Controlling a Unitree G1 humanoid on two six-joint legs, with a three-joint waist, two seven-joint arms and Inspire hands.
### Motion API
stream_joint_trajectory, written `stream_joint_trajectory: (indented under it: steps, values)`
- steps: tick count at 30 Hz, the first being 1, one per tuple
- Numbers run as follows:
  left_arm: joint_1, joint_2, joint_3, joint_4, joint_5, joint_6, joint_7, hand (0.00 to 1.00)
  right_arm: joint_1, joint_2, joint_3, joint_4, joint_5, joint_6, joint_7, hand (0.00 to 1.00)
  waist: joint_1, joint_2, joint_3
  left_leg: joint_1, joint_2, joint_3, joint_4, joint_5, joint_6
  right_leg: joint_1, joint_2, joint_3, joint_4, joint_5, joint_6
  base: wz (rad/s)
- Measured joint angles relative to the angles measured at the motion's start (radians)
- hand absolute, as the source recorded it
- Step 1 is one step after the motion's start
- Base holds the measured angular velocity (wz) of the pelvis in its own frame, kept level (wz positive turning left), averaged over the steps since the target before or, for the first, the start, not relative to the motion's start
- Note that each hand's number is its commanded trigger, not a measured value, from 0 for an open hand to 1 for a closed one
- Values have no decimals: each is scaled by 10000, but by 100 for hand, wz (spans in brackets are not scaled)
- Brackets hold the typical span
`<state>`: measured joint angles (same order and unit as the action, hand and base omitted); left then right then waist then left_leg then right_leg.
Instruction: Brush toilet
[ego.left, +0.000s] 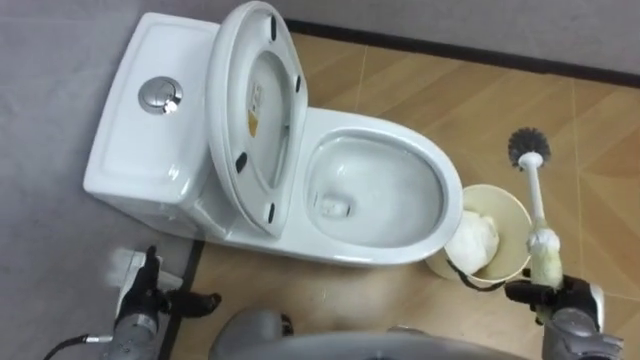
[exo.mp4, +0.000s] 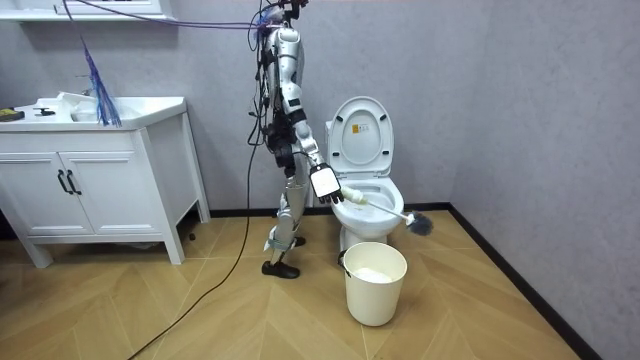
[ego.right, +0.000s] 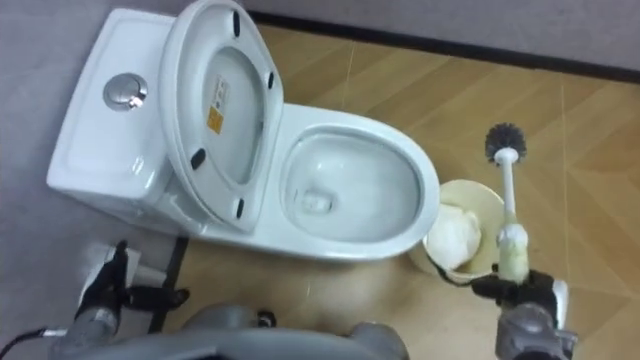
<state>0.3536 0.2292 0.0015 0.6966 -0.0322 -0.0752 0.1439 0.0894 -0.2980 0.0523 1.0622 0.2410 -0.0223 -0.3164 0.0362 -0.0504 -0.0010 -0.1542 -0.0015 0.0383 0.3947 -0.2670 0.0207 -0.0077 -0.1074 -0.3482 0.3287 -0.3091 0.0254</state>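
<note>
Brush (ego.left: 535, 195) at right of frame, handle clamped in right hand (ego.left: 565, 300) at lower right, fingers curled round the pale grip. Held nearly level, dark bristle head at the far end, slightly lower, over bare floor, past the bin (ego.left: 500, 212), probably just to carry it clear. It's not over the bowl (ego.left: 385, 190) yet. Seat (ego.left: 255, 110) up, so access is free. Left hand (ego.left: 150, 295) at lower left, fingers straight, empty.
</note>
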Motion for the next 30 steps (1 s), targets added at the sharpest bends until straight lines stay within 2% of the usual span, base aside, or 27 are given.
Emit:
stream_joint_trajectory:
  steps: [5, 8, 14, 17, 20, 22, 23, 27, 30]
  values:
    - [566, -189, 352, -191, 30, -2, -9, 0, 544, 91, -14, -1145, -1061, 9, 92, 100, -3, 39, 44, 482, -10, -111, -270, 21, -36, 524, 52, -176, -411, 149, 24, 3]
    - [1080, -183, 401, -785, 51, -29, 48, 0, 548, 104, -67, -1729, -1879, 1, 77, 100, 12, 78, 35, 536, -105, -202, -374, 21, -34, 629, 42, -230, -405, 159, 42, 6]
    - [1621, -209, 478, -1668, 774, -136, 370, 0, 636, 191, -49, -1904, -2973, -176, 85, 100, 492, 46, 39, 739, -120, -426, -413, 19, -30, 975, 35, -527, -592, 196, 100, 14]
    - [1846, -377, 806, -2332, 1060, -243, 607, 0, 787, 266, -49, -1920, -4075, -436, 113, 100, 568, 23, 16, 640, -199, -548, -420, 54, -29, 1026, 36, -730, -677, 203, 112, 19]
    - [1896, -647, 1011, -3149, 1450, -291, 850, 0, 1043, 343, -47, -2105, -4849, -450, 170, 100, 811, 57, 18, 640, -255, -589, -413, 55, -27, 1126, 34, -756, -736, 203, 113, 6]
    - [1891, -667, 1001, -3551, 1720, -434, 933, 0, 1069, 370, 4, -1981, -5114, -503, 321, 100, 842, 74, 29, 628, -272, -781, -390, 59, -25, 1211, 35, -883, -816, 214, 132, 20]
    - [1826, -666, 1001, -3856, 2137, -458, 1060, 0, 1066, 374, 57, -1701, -5375, -589, 357, 100, 845, 79, 27, 634, -282, -855, -329, 63, -19, 1315, 39, -1013, -955, 232, 162, 25]
    - [1692, -666, 960, -5299, 3880, -630, 1558, 0, 1197, 450, 233, -1184, -6276, -706, 384, 100, 1015, 44, 54, 656, -329, -962, -353, 70, -10, 1357, 45, -1042, -1074, 253, 191, 8]
    - [1227, -664, 971, -5913, 4517, -718, 1754, 0, 1204, 450, 184, -839, -7169, -863, 451, 100, 998, 102, 16, 624, -338, -977, -356, 96, -15, 1351, 49, -1083, -1086, 253, 191, 4]
